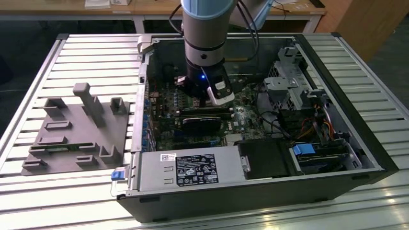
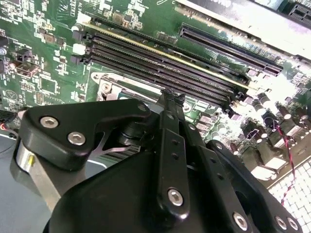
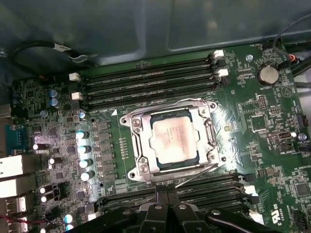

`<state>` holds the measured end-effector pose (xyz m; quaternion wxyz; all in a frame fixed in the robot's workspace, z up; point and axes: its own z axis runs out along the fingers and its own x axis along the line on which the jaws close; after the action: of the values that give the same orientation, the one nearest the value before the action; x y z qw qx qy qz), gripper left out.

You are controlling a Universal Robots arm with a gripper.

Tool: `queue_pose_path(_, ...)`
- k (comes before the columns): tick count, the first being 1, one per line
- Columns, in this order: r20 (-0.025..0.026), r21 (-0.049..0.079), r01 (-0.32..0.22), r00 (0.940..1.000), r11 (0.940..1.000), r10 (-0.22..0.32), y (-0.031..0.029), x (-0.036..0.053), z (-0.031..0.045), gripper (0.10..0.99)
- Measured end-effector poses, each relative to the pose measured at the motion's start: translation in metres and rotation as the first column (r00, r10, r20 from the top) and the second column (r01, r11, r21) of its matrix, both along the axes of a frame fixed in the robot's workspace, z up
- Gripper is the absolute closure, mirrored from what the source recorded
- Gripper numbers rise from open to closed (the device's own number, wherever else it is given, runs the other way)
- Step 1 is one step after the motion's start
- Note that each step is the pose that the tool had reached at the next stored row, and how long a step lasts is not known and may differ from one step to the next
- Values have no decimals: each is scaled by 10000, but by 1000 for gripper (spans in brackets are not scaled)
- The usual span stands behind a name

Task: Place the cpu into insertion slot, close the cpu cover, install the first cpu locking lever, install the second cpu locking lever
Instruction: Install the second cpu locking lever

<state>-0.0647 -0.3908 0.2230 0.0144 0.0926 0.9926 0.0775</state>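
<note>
In the first wrist view the cpu, a silver-grey square, lies flat in the insertion slot on the green board. The cpu cover, a silver frame, lies down around it, and the chip shows through its window. A thin locking lever slants along the socket's side nearest the gripper; I cannot tell whether it is latched. My gripper hovers beside that side of the socket, fingers shut and holding nothing. In the second wrist view the gripper points at the long black memory slots. In the exterior view the gripper hangs inside the open computer case.
The case walls box in the board. A black block lies just below the gripper in the exterior view, and a drive cage with cables sits to that view's right. A grey fixture stands outside the case on the slatted table.
</note>
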Motion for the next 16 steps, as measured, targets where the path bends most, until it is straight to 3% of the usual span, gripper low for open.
queue_pose_path(5,24,297,-79,10000,9995,78,-37,-15,-28,980)
queue_pose_path(16,76,664,-237,9997,9975,233,-139,-71,-70,980)
